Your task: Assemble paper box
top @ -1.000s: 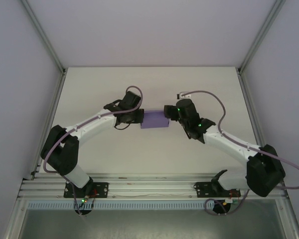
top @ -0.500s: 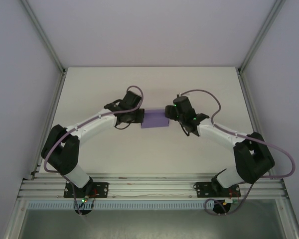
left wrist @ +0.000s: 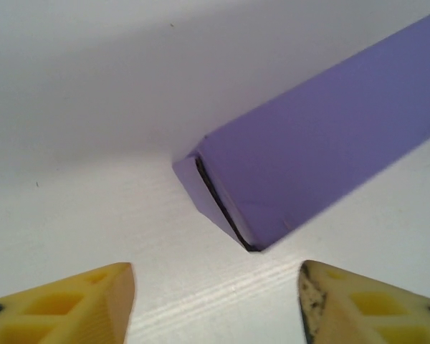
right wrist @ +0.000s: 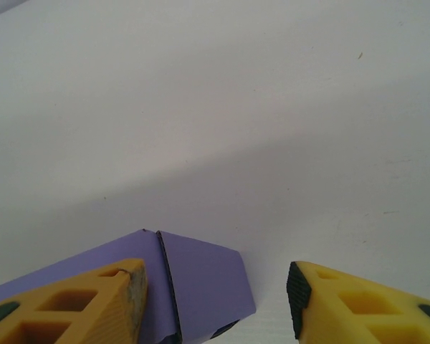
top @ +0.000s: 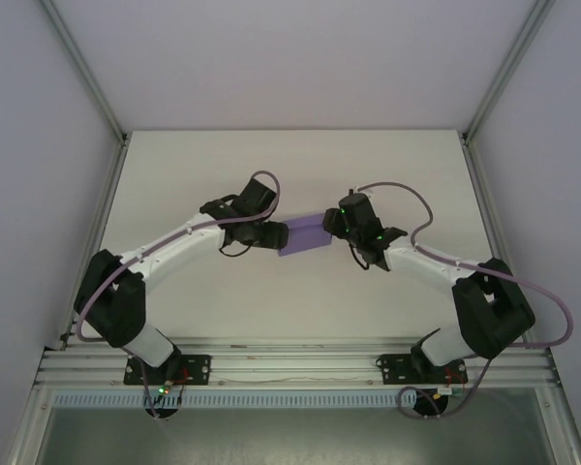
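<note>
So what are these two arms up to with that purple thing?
Two robot arms are assembling a purple paper box, which lies on the white table between them and already looks folded into shape. The left gripper is open, just short of one end, touching nothing. The right gripper is open too, at the other end, with the box's corner beside one finger and a clear gap to the other. Neither holds it.

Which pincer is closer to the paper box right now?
Right. The right pincer straddles one end of the paper box, which lies between its open fingers, close against one. The left pincer, also open, sits just short of the opposite end, with bare table between.
</note>
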{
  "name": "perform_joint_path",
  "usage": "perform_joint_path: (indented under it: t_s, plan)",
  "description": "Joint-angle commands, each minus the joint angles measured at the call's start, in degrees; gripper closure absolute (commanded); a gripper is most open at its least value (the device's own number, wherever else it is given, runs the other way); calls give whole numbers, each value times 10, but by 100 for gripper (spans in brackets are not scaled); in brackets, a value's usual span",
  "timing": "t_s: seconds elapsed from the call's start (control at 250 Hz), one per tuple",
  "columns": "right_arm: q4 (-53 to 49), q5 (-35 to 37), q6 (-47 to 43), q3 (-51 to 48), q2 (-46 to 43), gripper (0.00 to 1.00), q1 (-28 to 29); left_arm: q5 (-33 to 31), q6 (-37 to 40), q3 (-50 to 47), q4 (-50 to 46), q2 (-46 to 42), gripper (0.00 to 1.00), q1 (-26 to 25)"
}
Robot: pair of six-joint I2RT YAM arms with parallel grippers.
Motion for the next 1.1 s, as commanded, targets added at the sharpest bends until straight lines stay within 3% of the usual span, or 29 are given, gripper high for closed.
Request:
perform_joint_path:
  t_s: [0.0,0.192,0.26,0.444,0.528,0.827,0.903,1.095]
  plan:
    - [-67,-13,8,-34,25,47,2,-3,-3,31,-32,-37,28,0]
    - [-72,-4,5,-38,21,51,2,-10,-38,41,1,-22,25,30]
    - [-72,-2,5,-40,22,51,2,25,-40,37,25,-6,33,53]
    - [-73,7,10,-43,23,52,3,114,-35,13,88,30,37,74]
    - [-73,11,12,-43,23,52,2,142,-41,-8,102,43,48,86]
    - [-66,16,28,-51,37,54,1,174,-49,-127,180,41,60,97]
    - [-60,7,34,-57,42,57,1,169,-44,-145,190,46,66,98]
    - [-8,-31,53,-97,47,63,-6,174,-41,-202,241,59,71,97]
